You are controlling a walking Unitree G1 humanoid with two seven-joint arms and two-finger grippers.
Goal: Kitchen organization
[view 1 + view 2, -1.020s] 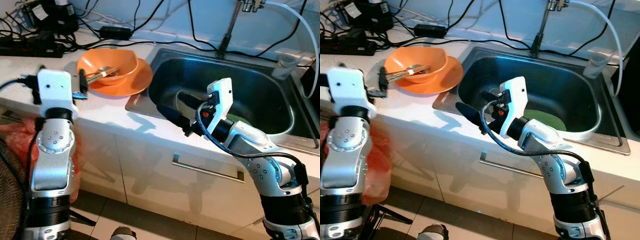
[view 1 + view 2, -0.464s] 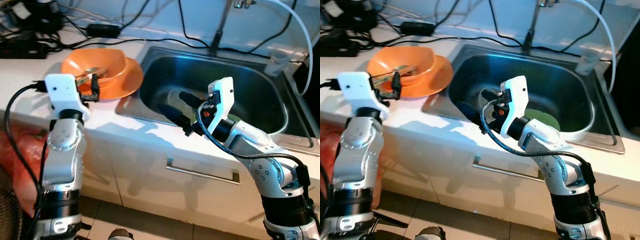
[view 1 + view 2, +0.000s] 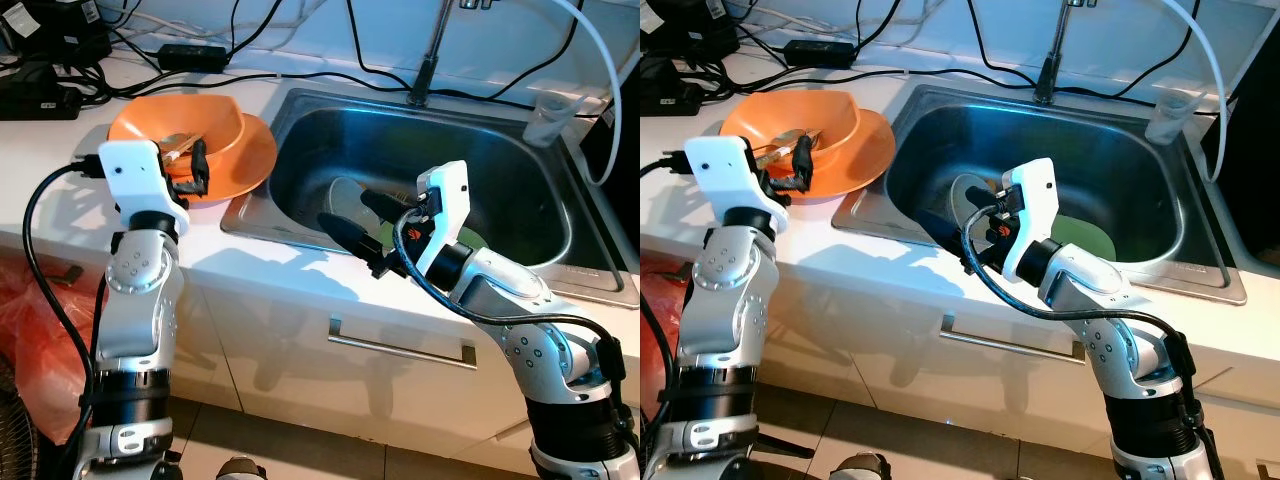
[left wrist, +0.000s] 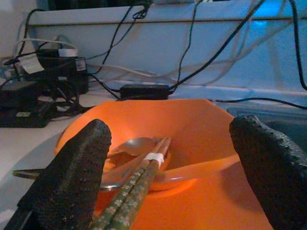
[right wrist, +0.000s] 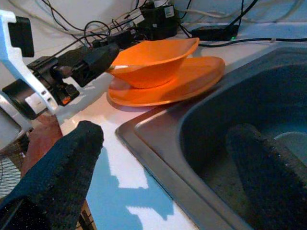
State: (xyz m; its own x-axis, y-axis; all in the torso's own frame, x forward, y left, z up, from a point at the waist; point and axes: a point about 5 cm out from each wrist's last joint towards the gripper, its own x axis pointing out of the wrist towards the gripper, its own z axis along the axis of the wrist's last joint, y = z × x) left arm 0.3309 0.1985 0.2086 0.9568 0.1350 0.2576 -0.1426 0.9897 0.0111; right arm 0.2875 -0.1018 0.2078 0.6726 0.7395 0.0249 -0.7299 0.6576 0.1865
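Left end effector (image 3: 196, 168) raised at the near rim of one orange bowl (image 3: 200, 125), two black fingers (image 4: 72, 177) spread wide apart, gripping nothing. Between them in the left wrist view, one pair of patterned chopsticks (image 4: 139, 179) bound by a white band, lying beside one metal spoon (image 4: 132, 146) inside the bowl. Bowl seated on one orange plate (image 3: 250, 160), both on the white surface (image 3: 60, 150) just left of the sink.

Right end effector (image 3: 352, 222) held low over the near left part of one steel sink (image 3: 500, 150), fingers (image 5: 57, 177) likewise parted and holding nothing. In the basin, just beyond those fingers, a pale round object (image 3: 975, 195), kind unclear, and one green dish (image 3: 1080, 235) lying flat on the bottom. One faucet (image 3: 432, 50) rising behind the basin, one clear cup (image 3: 545, 115) on the sink's far right corner.

Tangle of black cables and power bricks (image 3: 50, 60) along the back of the surface. One drawer handle (image 3: 400, 350) on the cabinet front below.
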